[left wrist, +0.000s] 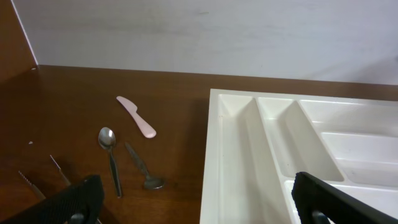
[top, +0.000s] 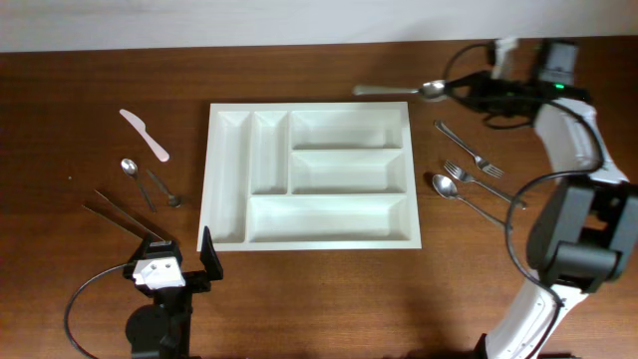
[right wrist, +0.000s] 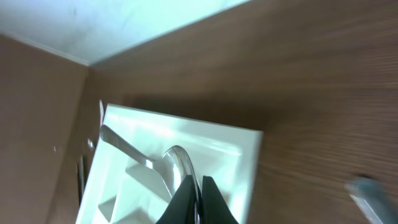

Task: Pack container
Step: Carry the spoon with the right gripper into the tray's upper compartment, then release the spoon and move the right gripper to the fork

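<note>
Right pincer (right wrist: 196,198) pinches shiny steel spoon (right wrist: 176,159); white plastic container (top: 329,217), rectangular compartments.

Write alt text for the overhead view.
The right gripper holds a spoon at the far edge of an empty white tray. Loose cutlery lies on both sides; the left gripper is open near the front.

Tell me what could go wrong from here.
The right gripper pinches the spoon at its bowl end only, so the long handle could swivel or slip. The spoon sits near the far right corner of the container; released here, it may catch the rim or land on the table.
</note>
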You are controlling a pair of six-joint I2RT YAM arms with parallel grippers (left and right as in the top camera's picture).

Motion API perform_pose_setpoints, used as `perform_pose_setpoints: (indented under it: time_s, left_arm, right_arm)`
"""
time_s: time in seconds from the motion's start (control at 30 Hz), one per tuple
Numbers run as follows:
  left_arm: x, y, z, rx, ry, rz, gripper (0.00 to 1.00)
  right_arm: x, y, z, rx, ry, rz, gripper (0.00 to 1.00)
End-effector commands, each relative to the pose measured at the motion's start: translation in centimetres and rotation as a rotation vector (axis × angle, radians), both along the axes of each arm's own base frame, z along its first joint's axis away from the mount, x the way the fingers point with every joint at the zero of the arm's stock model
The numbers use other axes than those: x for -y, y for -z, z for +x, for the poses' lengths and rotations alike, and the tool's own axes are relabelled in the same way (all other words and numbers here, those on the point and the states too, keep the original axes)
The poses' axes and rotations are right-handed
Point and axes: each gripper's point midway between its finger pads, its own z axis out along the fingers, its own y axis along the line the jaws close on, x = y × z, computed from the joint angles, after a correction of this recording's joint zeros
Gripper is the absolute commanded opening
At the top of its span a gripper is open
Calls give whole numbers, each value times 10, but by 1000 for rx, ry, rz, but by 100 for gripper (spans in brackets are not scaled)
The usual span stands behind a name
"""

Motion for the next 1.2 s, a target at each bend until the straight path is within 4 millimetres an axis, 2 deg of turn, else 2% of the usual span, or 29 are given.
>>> perform_pose_setpoints:
  time_s: [0.0,0.23,0.5,0.67,0.77,0.83,0.9,1.07,1.17]
  left_arm:
    - [0,1,0,3,5,11,99]
    - [0,1,0,3,5,11,99]
    - [0,1,0,3,5,10,99]
    - [0,1,0,3,5,11,99]
    - [0,1,0,3,5,11,99]
    - [0,1,0,3,5,11,99]
    - [0,1,0,3,5,11,99]
    - [0,1,0,3,5,11,99]
    - [0,1,0,3,5,11,99]
  right_arm:
    - [-28,7,5,-26,16,-121,4]
    - [-43,38,4,-143,110,-240,4]
    - [-62,69,-3,-222,131,-357,4]
    - [-85,82,-10,-245,87,-383,4]
    - [-90,85,-11,-241,93,-424,4]
    - [-91,85,-10,-239,94,-429,36]
    - [-88,85,-10,-241,99,-428,48]
    - [-63,83,-9,-266,135,-431,52]
    - [-40,81,-14,-271,108,-475,53]
